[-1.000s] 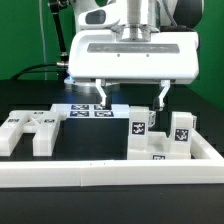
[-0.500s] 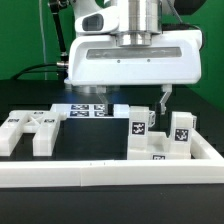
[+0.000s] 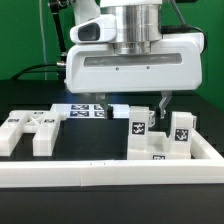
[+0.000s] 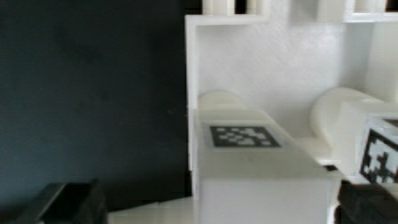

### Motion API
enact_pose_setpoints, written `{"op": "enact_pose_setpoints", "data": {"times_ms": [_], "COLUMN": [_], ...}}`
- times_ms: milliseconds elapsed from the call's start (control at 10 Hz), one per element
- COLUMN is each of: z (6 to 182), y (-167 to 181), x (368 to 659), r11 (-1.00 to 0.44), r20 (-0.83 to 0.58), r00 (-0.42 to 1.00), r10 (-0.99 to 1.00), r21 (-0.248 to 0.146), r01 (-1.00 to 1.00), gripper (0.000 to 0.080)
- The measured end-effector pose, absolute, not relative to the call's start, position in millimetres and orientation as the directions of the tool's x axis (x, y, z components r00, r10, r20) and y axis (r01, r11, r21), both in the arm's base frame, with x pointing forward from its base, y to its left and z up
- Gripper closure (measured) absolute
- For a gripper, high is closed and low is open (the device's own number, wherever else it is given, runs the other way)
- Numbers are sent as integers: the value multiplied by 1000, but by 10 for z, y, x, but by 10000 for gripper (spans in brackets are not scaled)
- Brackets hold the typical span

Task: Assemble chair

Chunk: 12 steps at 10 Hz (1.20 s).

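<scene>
Several white chair parts lie inside the border rail. A notched piece (image 3: 30,128) lies at the exterior view's left. Two tagged blocks (image 3: 138,130) (image 3: 181,130) stand at the right, with a low tagged piece (image 3: 158,153) in front of them. My gripper (image 3: 131,103) hangs low over the back of the group, jaws wide apart, one finger (image 3: 100,102) on each side of a white part (image 3: 119,108). In the wrist view a tall white tagged slab (image 4: 240,137) stands between the dark fingers (image 4: 68,200), nearer the right one; I cannot tell if they touch it.
The long white L-shaped border rail (image 3: 110,172) runs along the front and up the exterior view's right side. The marker board (image 3: 82,110) lies flat behind the parts, just left of the gripper. The table is black.
The gripper has come down over the last second, its fingers sinking behind the tagged blocks. The jaws stay wide apart. The parts have not moved.
</scene>
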<state>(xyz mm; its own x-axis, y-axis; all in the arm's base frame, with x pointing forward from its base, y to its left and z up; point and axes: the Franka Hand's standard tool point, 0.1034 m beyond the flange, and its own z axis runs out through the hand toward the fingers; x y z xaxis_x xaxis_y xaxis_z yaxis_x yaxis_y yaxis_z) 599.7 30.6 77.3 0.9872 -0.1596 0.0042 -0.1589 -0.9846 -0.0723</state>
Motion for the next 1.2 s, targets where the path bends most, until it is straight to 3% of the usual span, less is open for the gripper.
{"op": "enact_pose_setpoints", "data": {"times_ms": [300, 500, 600, 700, 900, 1200], "z": [798, 802, 802, 802, 802, 799], "y": [325, 323, 322, 322, 321, 328], "x": [6032, 6037, 6037, 6037, 6037, 6034], "r11": [-983, -983, -982, -978, -970, -886], "r20": [10, 11, 11, 9, 7, -13], "r00": [986, 986, 985, 981, 973, 889], "r10": [-169, -168, -173, -195, -230, -457], "r21": [-74, -74, -74, -74, -75, -78], "r01": [-168, -166, -172, -194, -229, -457], "gripper": [151, 375, 375, 511, 511, 511]}}
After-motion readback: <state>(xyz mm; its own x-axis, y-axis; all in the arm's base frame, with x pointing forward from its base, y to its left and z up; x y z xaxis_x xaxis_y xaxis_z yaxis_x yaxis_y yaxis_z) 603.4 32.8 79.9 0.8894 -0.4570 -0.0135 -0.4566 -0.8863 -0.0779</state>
